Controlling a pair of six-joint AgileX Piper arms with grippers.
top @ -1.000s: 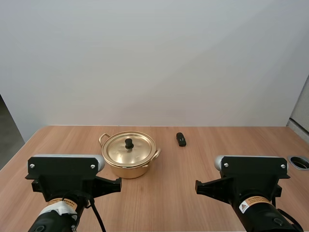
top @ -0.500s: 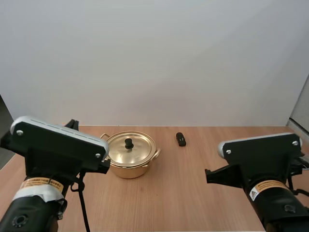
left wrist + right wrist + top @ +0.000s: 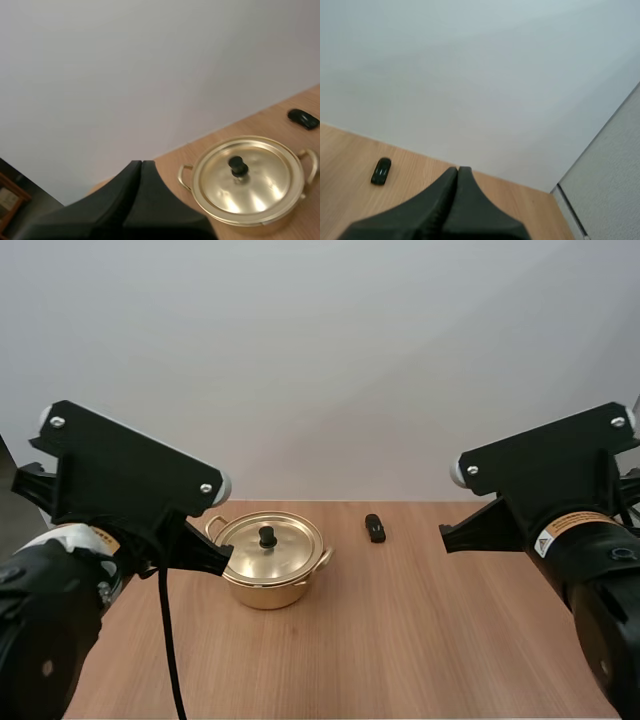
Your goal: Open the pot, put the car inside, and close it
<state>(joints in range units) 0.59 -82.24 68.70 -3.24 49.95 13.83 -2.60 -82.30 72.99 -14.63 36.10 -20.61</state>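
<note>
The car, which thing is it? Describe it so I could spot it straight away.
On the wooden table, find the shiny golden pot. To its right in the high view, slightly nearer the back wall, lies the car. It is small, black and low, apart from the pot.

I count one table (image 3: 420, 640) before me, carrying one gold pot (image 3: 268, 580) with one lid (image 3: 285, 550), one black knob (image 3: 268, 536) and two side handles (image 3: 183, 176). There is one small black toy car (image 3: 374, 528). My own hands number two: left hand (image 3: 141, 163) and right hand (image 3: 457, 169).
</note>
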